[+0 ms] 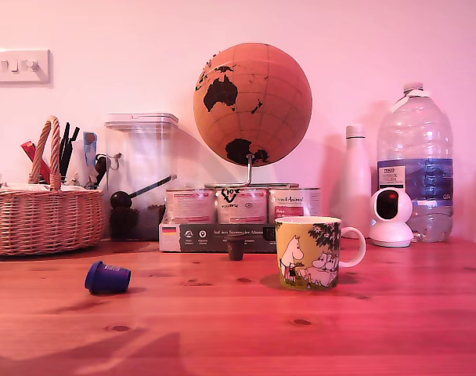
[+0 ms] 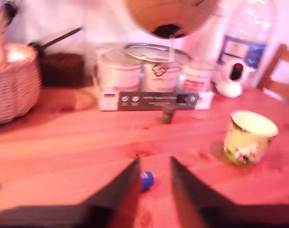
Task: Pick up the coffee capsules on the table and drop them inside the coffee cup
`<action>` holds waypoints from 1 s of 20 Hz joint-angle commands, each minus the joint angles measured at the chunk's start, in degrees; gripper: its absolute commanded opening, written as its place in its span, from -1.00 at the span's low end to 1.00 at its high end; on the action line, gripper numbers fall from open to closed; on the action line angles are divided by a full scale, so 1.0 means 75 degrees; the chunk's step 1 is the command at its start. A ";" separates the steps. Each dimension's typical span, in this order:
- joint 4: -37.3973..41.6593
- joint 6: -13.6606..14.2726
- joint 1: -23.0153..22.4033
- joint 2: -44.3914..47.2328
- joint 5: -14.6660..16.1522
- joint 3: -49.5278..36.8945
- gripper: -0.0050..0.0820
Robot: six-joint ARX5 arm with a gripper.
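Blue-purple capsule (image 2: 146,180) sits dead ahead between my gripper (image 2: 153,166) tips — jaws spread, holding nothing; blurred, seemingly on its side, axis crosswise.

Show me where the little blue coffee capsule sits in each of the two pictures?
Exterior view: the blue capsule lies on its side on the table, toward the exterior view's left, well apart from the yellow mug.
Wrist view: the same capsule shows between the open end effector fingers.
Shared landmark: the yellow mug.
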 commanded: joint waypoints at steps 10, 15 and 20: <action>0.0644 0.0160 -0.0440 0.1416 -0.0624 -0.0067 0.83; 0.1454 0.0166 -0.0970 0.2264 -0.1303 -0.0067 0.83; 0.2585 0.0195 -0.1475 0.3299 -0.2023 -0.0067 0.83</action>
